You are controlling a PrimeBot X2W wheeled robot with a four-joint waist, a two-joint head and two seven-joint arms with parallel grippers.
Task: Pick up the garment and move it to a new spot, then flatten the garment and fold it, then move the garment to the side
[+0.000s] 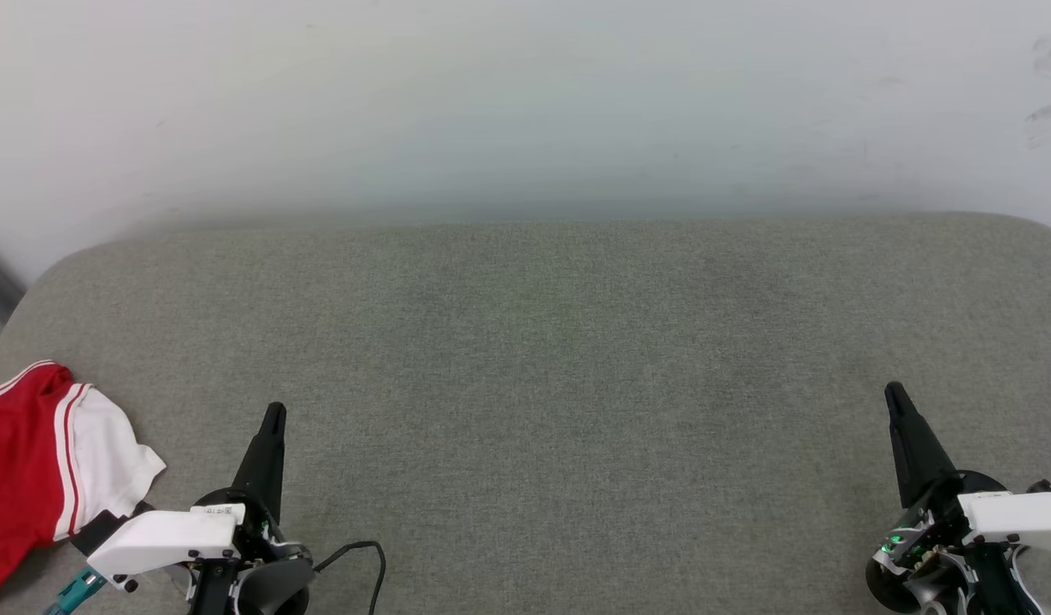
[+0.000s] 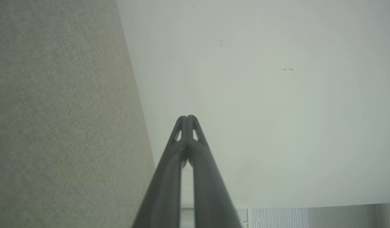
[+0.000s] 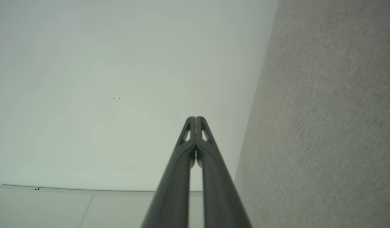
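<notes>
I see the grey fabric-covered bench point(image 1: 560, 359) spreading wide before a pale wall point(image 1: 525, 102). The garment point(image 1: 21, 461) lies bunched at the bench's near left edge, red body and white sleeve showing, just beside my left gripper point(image 1: 274, 412). It and the right gripper point(image 1: 895, 393) have their fingers pressed together, holding nothing.

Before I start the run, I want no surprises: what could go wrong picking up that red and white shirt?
The garment lies at the far left of the grey surface, partly cut off in the head view, so a grasp may be misjudged. The left gripper is shut beside it; unopened, it would likely push the cloth. The black cable by that wrist might snag.
</notes>
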